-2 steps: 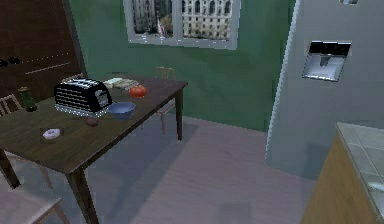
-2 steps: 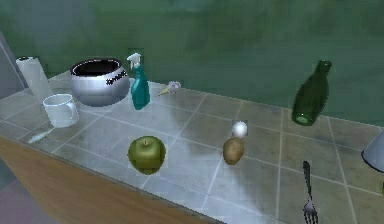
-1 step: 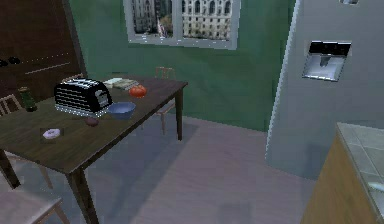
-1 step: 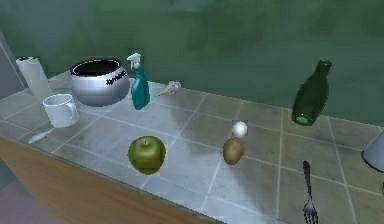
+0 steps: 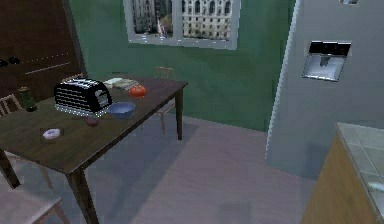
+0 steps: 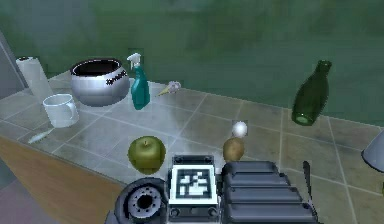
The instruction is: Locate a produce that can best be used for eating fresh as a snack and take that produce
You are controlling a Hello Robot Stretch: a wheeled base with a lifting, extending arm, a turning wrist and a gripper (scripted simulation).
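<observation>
A yellow-green apple (image 6: 146, 152) sits on the tiled countertop (image 6: 200, 120) near its front edge. Just below it in the arm side view is my gripper (image 6: 145, 197), a dark body left of the white marked square (image 6: 195, 184). The apple lies on the counter right behind the gripper's end, so I cannot tell whether the gripper holds anything. A brown potato-like lump (image 6: 234, 149) and a white egg (image 6: 239, 128) lie to the right of the apple. On the dark wooden table (image 5: 150, 115) in the forward view rests a red round fruit (image 5: 138, 90).
The counter also carries a steel pot (image 6: 99, 82), a white mug (image 6: 61, 109), a teal spray bottle (image 6: 139, 82) and a green bottle (image 6: 311, 93). A toaster (image 5: 82, 96) and blue bowl (image 5: 121, 110) stand on the table. A grey fridge (image 5: 325, 80) rises at the forward view's right.
</observation>
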